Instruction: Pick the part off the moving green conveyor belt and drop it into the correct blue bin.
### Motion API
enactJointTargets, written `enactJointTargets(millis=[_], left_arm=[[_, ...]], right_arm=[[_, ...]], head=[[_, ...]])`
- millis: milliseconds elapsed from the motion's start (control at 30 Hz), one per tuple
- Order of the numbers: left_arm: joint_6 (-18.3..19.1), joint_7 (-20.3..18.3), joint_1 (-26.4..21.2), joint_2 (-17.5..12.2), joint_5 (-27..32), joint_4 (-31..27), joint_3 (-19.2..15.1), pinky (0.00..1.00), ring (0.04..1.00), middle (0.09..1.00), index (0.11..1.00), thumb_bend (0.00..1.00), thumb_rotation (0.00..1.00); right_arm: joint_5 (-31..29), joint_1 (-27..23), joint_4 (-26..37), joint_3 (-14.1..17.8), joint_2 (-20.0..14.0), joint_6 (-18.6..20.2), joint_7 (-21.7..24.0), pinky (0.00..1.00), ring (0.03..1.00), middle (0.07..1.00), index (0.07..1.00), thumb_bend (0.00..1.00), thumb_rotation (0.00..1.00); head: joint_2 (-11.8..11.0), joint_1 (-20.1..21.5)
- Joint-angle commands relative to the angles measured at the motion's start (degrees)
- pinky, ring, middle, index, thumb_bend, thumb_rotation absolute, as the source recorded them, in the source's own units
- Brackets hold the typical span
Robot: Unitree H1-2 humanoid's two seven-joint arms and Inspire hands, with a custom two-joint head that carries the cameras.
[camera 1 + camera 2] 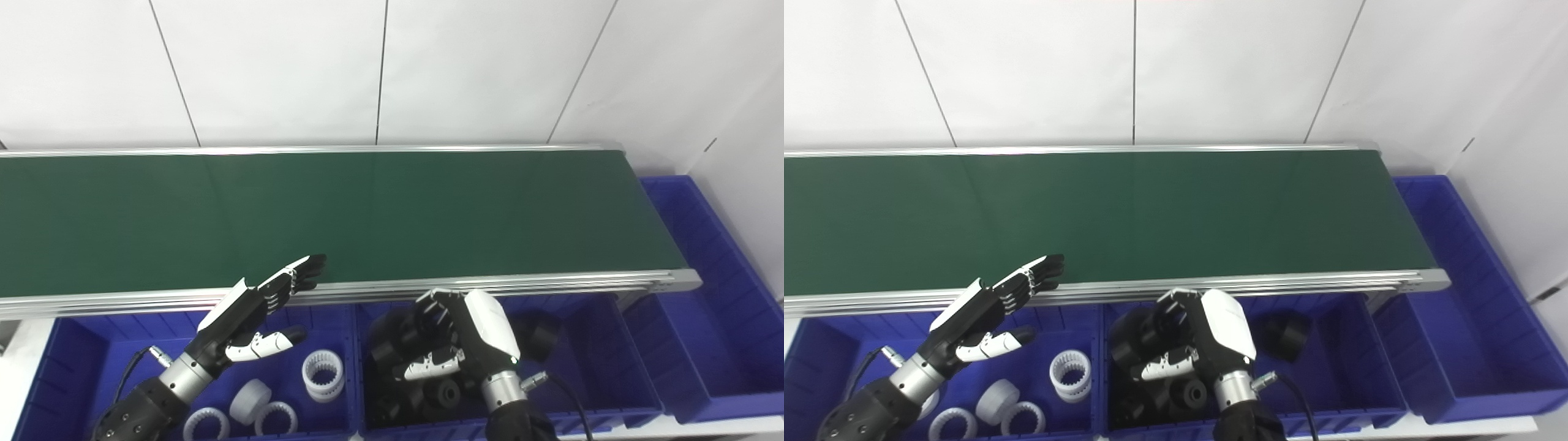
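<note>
Left hand (245,318) fingers spread, empty, over the left bin (73,367); right hand (471,343) fingers curled, whether holding a black part unclear.

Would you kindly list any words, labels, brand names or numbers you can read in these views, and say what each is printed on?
None: no readable text shows in either view. The green belt, the blue bins, the white parts, the black parts, the wall panels and both hands, left hand and right hand, carry no visible lettering, labels or numbers.
</note>
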State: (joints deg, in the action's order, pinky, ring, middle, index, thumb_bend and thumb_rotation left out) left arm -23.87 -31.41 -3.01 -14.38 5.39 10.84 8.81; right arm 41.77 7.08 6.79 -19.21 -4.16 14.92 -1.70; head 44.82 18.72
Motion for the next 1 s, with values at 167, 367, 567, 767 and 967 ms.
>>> enactJointTargets(millis=[167,367,567,767,967], left_arm=[[-0.58,0.76,-0.09,-0.96,0.88,-2.43,-0.19,0.91,0.953,0.953,0.931,0.36,0.62],[-0.13,0.02,0.24,-1.32,2.29,-2.27,0.12,0.91,0.956,0.958,0.939,0.37,0.62],[-0.20,-0.03,0.73,-1.53,2.53,-2.47,0.15,0.91,0.955,0.958,0.935,0.38,0.61],[0.32,-0.40,1.07,-1.88,3.28,-2.38,0.00,0.91,0.954,0.959,0.935,0.38,0.61],[-0.41,-0.50,1.39,-2.08,3.17,-1.95,-0.15,0.92,0.958,0.960,0.934,0.38,0.60]], right_arm=[[0.72,-1.49,-4.50,-1.39,0.06,-3.41,-4.67,0.38,0.432,0.416,0.526,0.53,0.00],[2.00,-2.04,-6.40,-2.14,0.32,-2.23,-6.12,0.49,0.537,0.486,0.683,0.57,0.00],[3.00,-2.28,-8.33,-2.35,0.64,-3.08,-9.81,0.55,0.601,0.642,0.718,0.78,0.13],[0.78,-2.25,-9.33,-2.95,0.84,-6.26,-11.53,0.61,0.667,0.708,0.769,0.75,0.28],[-0.64,-1.76,-8.54,-3.11,0.58,-7.00,-11.01,0.63,0.686,0.719,0.781,0.76,0.36]], head=[[-0.04,0.00],[-0.17,-0.13],[-0.29,-0.29],[-0.86,-0.16],[-0.83,-0.27]])
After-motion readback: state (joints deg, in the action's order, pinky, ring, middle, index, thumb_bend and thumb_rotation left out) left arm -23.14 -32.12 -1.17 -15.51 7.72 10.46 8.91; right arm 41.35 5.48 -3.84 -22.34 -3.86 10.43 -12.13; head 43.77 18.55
